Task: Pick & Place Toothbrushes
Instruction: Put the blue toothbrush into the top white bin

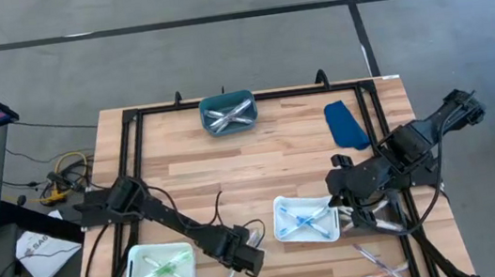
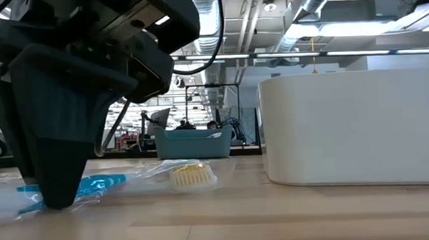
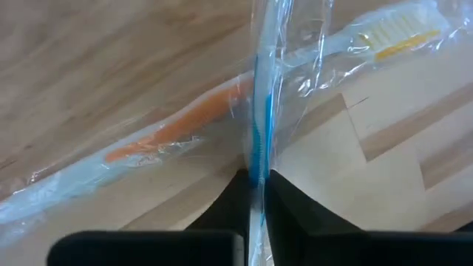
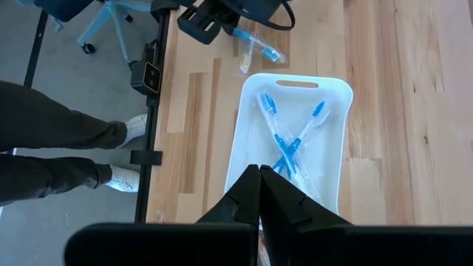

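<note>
Pinching the blue toothbrush point(image 3: 260, 125) in my left pincer point(image 3: 255, 181) on the desk point(image 1: 261, 170) at six o'clock; next I lift toward the middle tray point(image 1: 290, 237); right pincer point(image 4: 260, 181) pressed together above it

The left gripper point(image 3: 255, 185) pinches a wrapped blue toothbrush point(image 3: 262, 96). It crosses over a wrapped orange toothbrush point(image 3: 174, 133) on the wooden table point(image 3: 89, 59).

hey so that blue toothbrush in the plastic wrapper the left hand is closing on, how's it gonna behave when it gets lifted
The blue toothbrush is thin and narrow, so it probably weighs little and stays stiff. Its clear, crinkled wrapper looks slick; it may slide or twist between the left hand's fingers. It lies across the orange toothbrush, whose wrapper might drag along as the blue one rises.
</note>
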